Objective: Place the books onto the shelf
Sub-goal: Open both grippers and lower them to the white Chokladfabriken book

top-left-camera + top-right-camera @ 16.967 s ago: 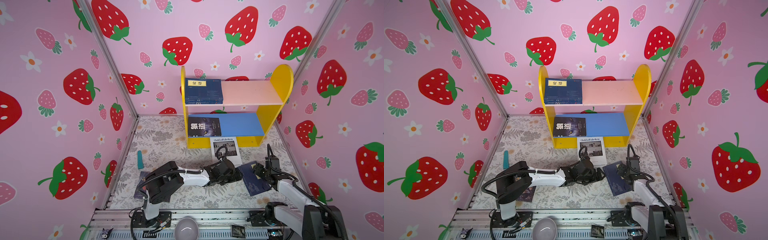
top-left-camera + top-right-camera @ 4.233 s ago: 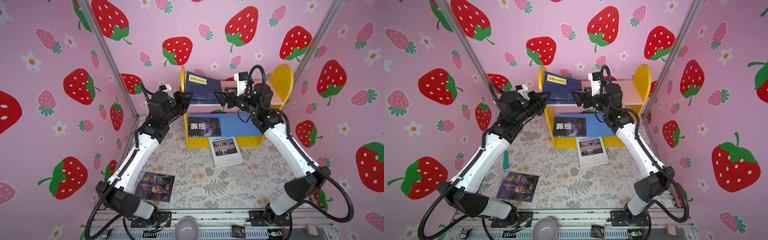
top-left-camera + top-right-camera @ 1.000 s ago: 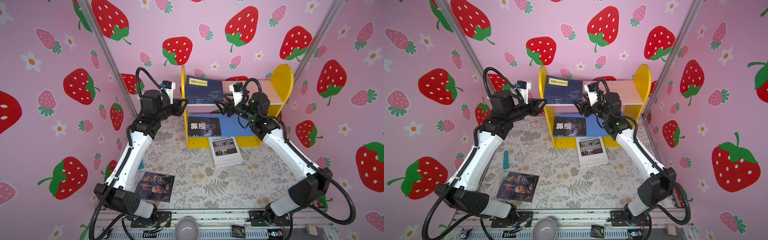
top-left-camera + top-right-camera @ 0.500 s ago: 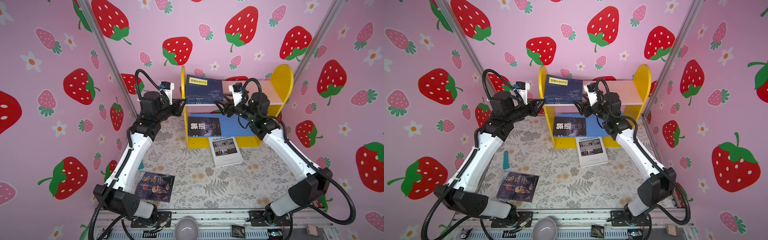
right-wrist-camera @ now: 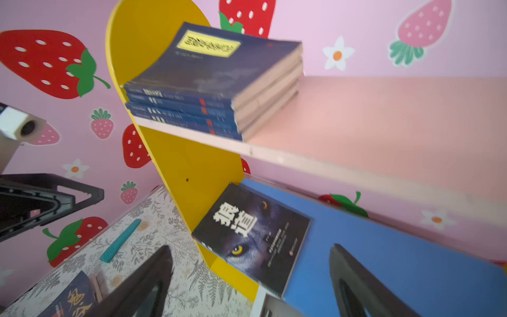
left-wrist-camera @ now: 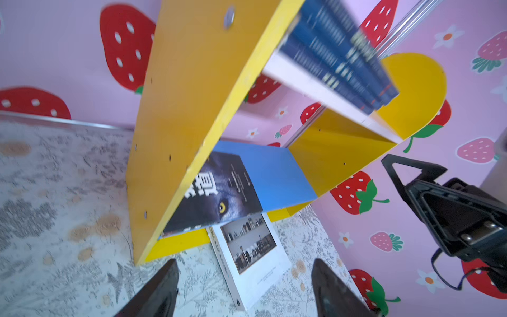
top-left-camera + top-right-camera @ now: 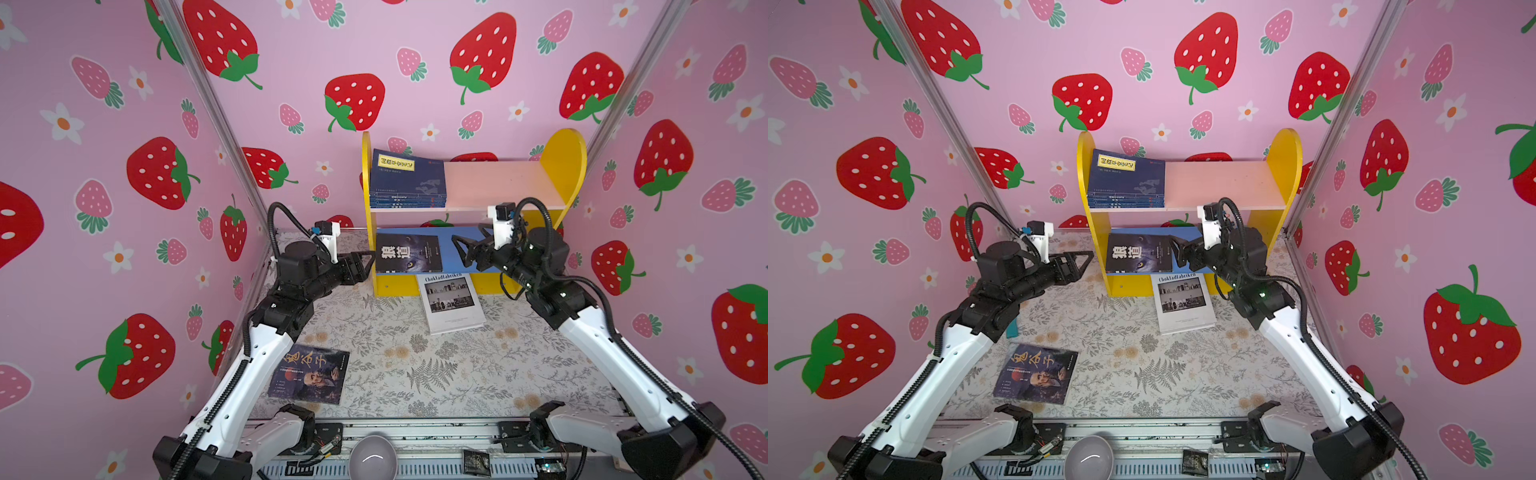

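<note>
The shelf (image 7: 565, 166) stands at the back wall. A stack of navy books (image 7: 407, 183) lies at the left of its pink upper board, the top one tilted; the stack also shows in the right wrist view (image 5: 208, 82). A black wolf-eye book (image 7: 409, 253) lies on the blue lower board. The white "Chokladfabriken" book (image 7: 453, 303) lies on the floor before the shelf. A dark portrait book (image 7: 309, 374) lies at front left. My left gripper (image 7: 368, 266) hangs open beside the left side panel. My right gripper (image 7: 459, 251) hangs open, empty, before the lower board.
A teal stick (image 7: 1011, 328) lies on the floral mat near the left wall, under my left arm. A grey bowl (image 7: 372, 457) sits at the front rail. Strawberry-print walls close in left, right and behind. The right half of the pink board (image 7: 498, 183) is bare.
Both grippers have dropped from the upper board's height to the lower board's level and drawn back from the navy stack. The right jaws stand wider apart than at first, the left ones less wide.
</note>
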